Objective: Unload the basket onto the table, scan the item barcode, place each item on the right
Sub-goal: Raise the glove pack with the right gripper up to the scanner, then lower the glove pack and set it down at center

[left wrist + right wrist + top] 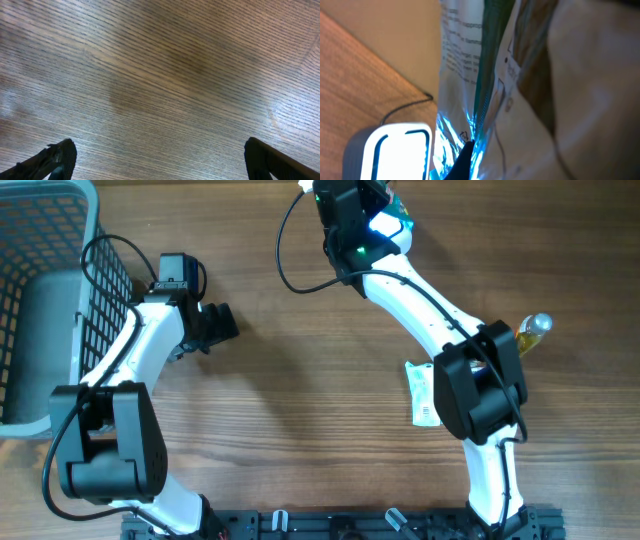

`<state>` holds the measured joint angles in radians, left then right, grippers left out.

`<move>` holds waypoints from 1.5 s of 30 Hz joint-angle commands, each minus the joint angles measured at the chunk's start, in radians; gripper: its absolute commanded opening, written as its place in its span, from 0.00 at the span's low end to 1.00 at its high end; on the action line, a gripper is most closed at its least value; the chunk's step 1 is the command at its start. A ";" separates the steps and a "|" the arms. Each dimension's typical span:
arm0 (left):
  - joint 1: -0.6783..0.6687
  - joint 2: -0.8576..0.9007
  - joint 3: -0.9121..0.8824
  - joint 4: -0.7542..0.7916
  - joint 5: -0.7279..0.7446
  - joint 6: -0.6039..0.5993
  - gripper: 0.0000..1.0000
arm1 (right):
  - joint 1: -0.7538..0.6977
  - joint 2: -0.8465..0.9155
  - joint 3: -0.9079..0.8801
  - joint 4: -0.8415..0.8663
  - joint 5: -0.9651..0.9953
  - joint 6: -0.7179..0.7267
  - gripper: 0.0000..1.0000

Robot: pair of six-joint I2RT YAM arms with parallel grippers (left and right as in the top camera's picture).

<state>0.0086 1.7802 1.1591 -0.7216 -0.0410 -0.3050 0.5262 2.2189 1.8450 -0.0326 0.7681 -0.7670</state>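
My right gripper [468,164] is shut on the item, a crinkly foil packet [462,60] with white and green printed faces. One dark fingertip [464,159] shows against its lower edge. The packet hangs right beside the scanner [395,150], whose white window glows and throws blue light on the foil. No barcode can be made out. From overhead, the right gripper [372,208] is at the table's far edge, with a corner of the packet [401,218] showing beside it. My left gripper [160,160] hangs open over bare wood and holds nothing; overhead, the left gripper [215,325] is left of centre.
A grey wire basket [40,240] stands at the far left. A white sachet [422,392] lies on the table beside the right arm's elbow. A small bottle of yellow liquid [532,330] lies to its right. A black cable [290,250] loops by the scanner.
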 commanded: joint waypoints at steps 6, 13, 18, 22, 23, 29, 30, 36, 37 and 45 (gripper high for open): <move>0.008 -0.014 0.013 0.000 -0.013 -0.017 1.00 | -0.010 0.130 0.006 0.050 -0.011 -0.015 0.04; 0.008 -0.014 0.013 0.000 -0.013 -0.017 1.00 | 0.005 0.156 0.006 -0.071 -0.128 0.262 0.06; 0.008 -0.014 0.013 0.000 -0.013 -0.017 1.00 | -0.006 0.151 0.006 -0.068 -0.108 0.335 0.04; 0.008 -0.014 0.013 0.000 -0.013 -0.017 1.00 | -0.005 0.013 0.006 -0.071 -0.119 0.352 0.04; 0.008 -0.014 0.013 0.000 -0.013 -0.017 1.00 | -0.002 -0.060 0.006 -0.143 -0.204 0.380 0.04; 0.008 -0.014 0.013 0.000 -0.013 -0.017 1.00 | -0.006 -0.323 0.006 -0.615 -0.606 0.660 0.04; 0.008 -0.014 0.013 0.000 -0.013 -0.017 1.00 | -0.010 -0.349 0.006 -0.716 -0.719 0.692 0.04; 0.008 -0.014 0.013 0.000 -0.013 -0.017 1.00 | -0.029 -0.360 -0.056 -1.213 -1.143 0.808 0.08; 0.008 -0.014 0.013 0.000 -0.013 -0.017 1.00 | -0.029 -0.360 -0.090 -1.245 -1.143 0.844 0.07; 0.008 -0.014 0.013 0.000 -0.013 -0.017 1.00 | -0.031 -0.360 -0.393 -1.084 -1.034 1.038 0.24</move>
<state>0.0086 1.7802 1.1591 -0.7216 -0.0410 -0.3050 0.5011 1.8462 1.5089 -1.1484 -0.3099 0.1730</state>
